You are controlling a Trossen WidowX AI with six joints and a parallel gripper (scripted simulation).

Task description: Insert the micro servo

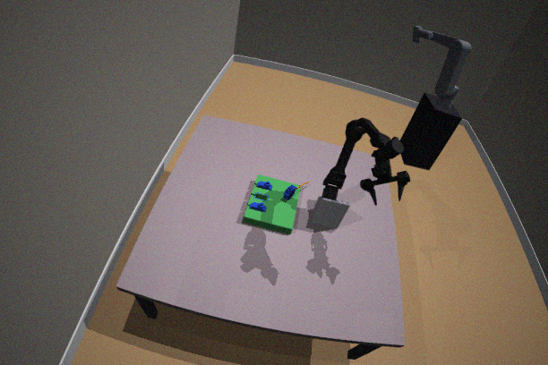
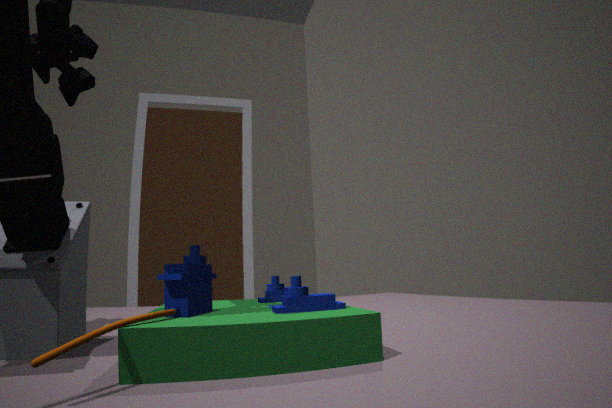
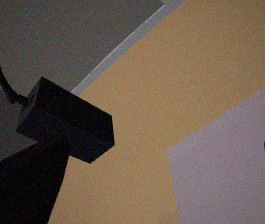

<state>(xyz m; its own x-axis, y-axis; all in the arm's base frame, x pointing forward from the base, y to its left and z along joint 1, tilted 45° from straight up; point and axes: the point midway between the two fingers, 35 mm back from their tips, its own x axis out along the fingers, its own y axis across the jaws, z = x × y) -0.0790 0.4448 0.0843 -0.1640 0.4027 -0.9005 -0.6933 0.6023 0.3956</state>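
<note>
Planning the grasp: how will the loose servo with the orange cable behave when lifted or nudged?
The loose servo stands tall on the green deck, so a sideways nudge may tip it. Its blocky body looks rigid and probably light. The orange cable droops off the deck edge, so it seems flexible and may drag. The open pincer is far away.

A pale lilac table top [image 1: 233, 268] on dark legs stands on a tan floor [image 1: 466, 277] edged by a grey skirting. A brown door [image 2: 190, 200] in a white frame sits in the grey wall [image 2: 455, 150].
</note>
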